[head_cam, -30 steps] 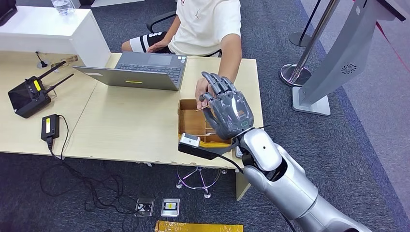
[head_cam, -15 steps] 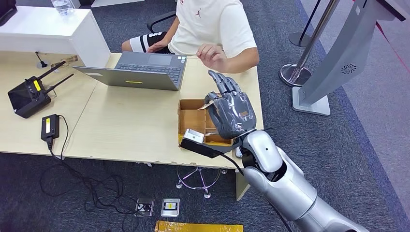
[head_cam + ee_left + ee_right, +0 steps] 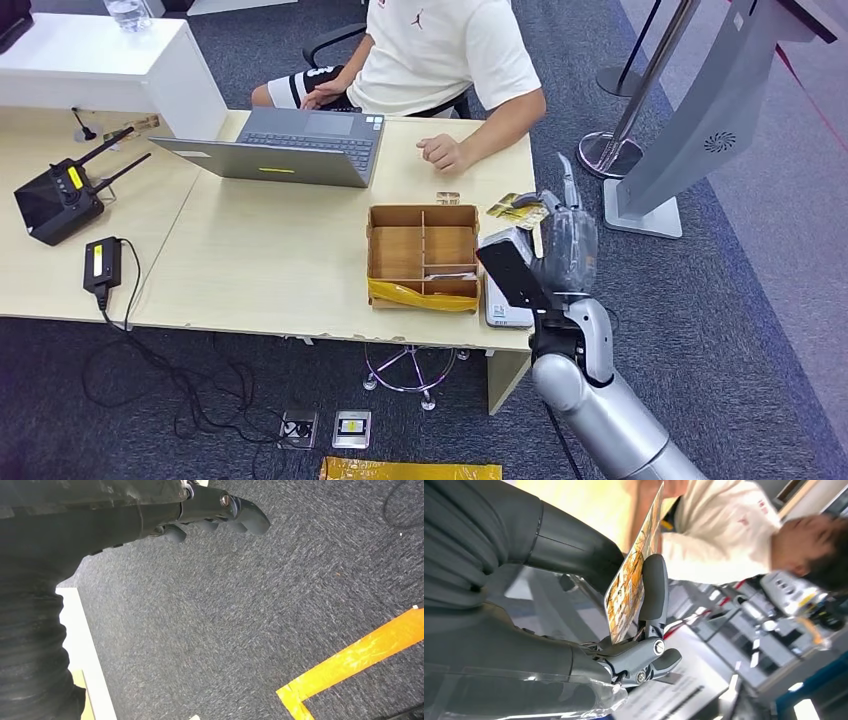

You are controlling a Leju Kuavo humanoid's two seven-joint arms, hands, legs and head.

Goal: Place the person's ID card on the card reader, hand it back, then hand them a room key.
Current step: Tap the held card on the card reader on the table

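Right hand [image 3: 567, 243] raised at the table's [image 3: 280, 260] right edge, fingers [image 3: 653, 590] and thumb pinching a yellow-patterned card [image 3: 633, 577], likely the room key. Card also visible in head view [image 3: 517, 208], just right of the compartmented cardboard tray [image 3: 422, 256]. White card reader [image 3: 506, 305] beside tray. Person's hand [image 3: 442, 153] resting on table near laptop [image 3: 290, 146]. Left hand [image 3: 220, 515] hanging over carpet, fingers extended, holding nothing.

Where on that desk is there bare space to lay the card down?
Bare wood lies between the laptop and the divided wooden box, and left of the box toward the small black device. It is crowded at the right edge, around the right hand and person's hand.
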